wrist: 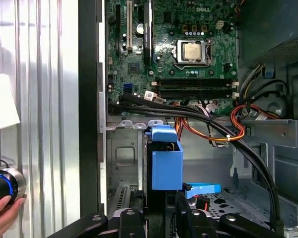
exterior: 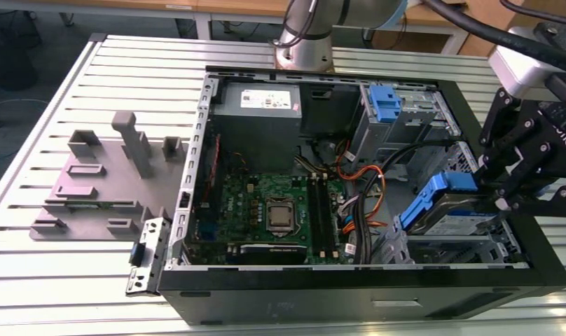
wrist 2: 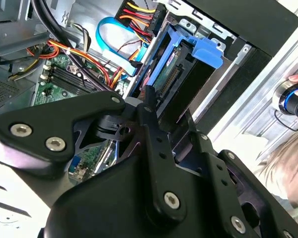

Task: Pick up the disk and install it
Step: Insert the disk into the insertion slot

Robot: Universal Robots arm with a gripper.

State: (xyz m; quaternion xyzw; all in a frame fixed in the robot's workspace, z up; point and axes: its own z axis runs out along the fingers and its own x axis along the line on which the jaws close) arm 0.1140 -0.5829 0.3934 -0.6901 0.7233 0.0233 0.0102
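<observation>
A ribbed metal table (exterior: 68, 84) carries the open computer case (exterior: 358, 297). Exterior view: the gripper (exterior: 509, 190) hangs over the disk (exterior: 456, 211), tilted in the bay (exterior: 451, 246) beneath. Second wrist view: disk (wrist 2: 176, 74) just ahead; whether clamped, I cannot tell. First wrist view: disk (wrist: 166, 161) edge-on ahead. Likely rigid, weighty, shock-sensitive; take its long sides.

The exterior view looks down from high up over the slatted tabletop (exterior: 68, 280) and the open computer case (exterior: 358, 297). Both wrist views ride close above its drive bay (wrist: 121, 153). The first wrist view faces the motherboard (wrist: 188, 29) squarely, and the second wrist view slants across it. All three share the motherboard and the blue-railed disk (exterior: 451, 217).
</observation>
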